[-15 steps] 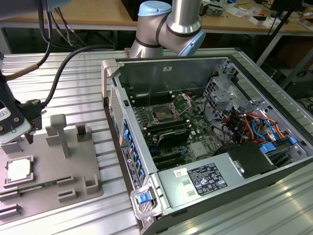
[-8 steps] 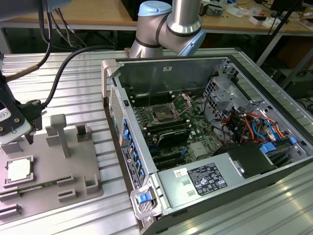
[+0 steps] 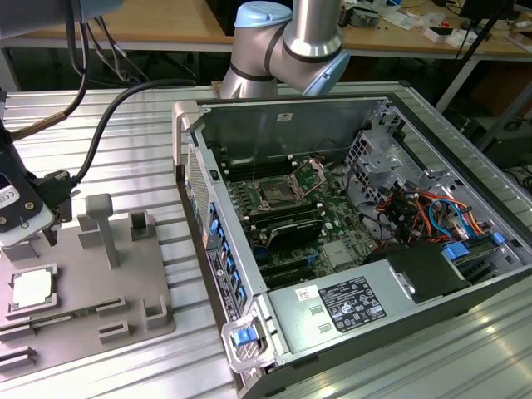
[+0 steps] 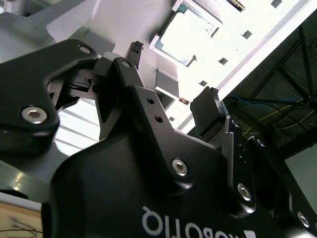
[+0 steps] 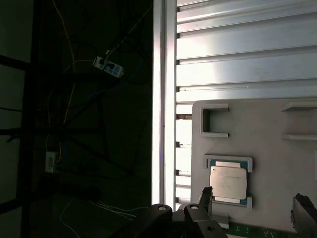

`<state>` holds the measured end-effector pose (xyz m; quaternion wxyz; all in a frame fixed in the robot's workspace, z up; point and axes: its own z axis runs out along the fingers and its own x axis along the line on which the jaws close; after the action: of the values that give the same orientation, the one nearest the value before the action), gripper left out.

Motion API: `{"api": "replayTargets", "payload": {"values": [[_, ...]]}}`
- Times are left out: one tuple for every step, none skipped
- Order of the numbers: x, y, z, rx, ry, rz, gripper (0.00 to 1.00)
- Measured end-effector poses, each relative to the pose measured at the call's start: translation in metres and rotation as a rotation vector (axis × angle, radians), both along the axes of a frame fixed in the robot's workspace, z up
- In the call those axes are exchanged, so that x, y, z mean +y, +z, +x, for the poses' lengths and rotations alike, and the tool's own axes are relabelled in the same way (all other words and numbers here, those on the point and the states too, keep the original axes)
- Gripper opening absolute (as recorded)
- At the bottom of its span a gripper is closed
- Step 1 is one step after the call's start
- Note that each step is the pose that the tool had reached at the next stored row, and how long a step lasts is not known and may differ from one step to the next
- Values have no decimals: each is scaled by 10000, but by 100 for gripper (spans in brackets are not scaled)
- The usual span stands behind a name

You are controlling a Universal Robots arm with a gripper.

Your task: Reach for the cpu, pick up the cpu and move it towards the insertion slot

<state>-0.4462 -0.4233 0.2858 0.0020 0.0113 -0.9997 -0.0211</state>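
1. Cpu (image 3: 33,287) is seated in a grey tray (image 3: 125,283), lower left of the exterior view.
2. Gripper (image 4: 173,72) is held above it, fingers spread wide, nothing grasped.
3. Slot (image 3: 274,197) is housed in the open computer case (image 3: 274,125).

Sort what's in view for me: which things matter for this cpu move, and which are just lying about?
In the job:
cpu, lying in the grey tray
insertion slot, inside the case
gripper, open, close to the cpu

Just lying about:
power supply
coloured cables
raised blocks on the tray
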Motion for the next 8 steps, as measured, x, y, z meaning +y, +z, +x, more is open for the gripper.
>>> {"api": "replayTargets", "payload": {"values": [[0,-2,0,0,0,0,67],[0,-3,0,0,0,0,67],[0,-6,0,-1,0,0,67],[0,-9,0,0,-1,-1,67],[0,-10,0,1,-1,-1,67],[0,-12,0,1,-1,-1,67],[0,-17,0,-1,0,0,67],[0,-18,0,0,-1,0,67]]}}
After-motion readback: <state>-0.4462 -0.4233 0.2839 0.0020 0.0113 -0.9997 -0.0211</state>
